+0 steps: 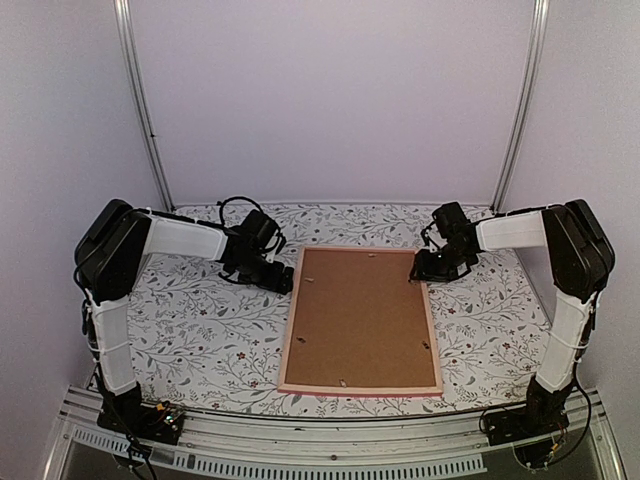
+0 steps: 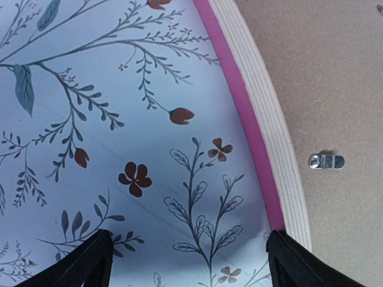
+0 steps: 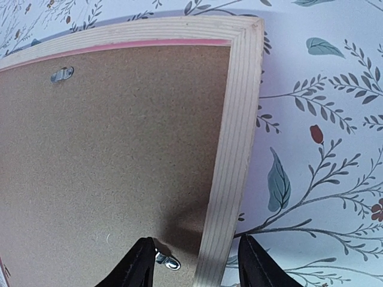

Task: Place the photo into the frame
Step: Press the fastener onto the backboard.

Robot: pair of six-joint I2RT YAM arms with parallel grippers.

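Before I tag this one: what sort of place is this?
Probably an enclosed robot test booth: plain white walls, metal rails, a floral tablecloth, and a left arm and right arm flanking the face-down frame.

The backing board point(image 3: 119, 149) covers the whole opening of the frame point(image 3: 230, 149), hiding anything beneath. At 6 o'clock in the right wrist view, a metal clip point(image 3: 169, 261) sits half behind one jaw of the right gripper point(image 3: 192, 266).
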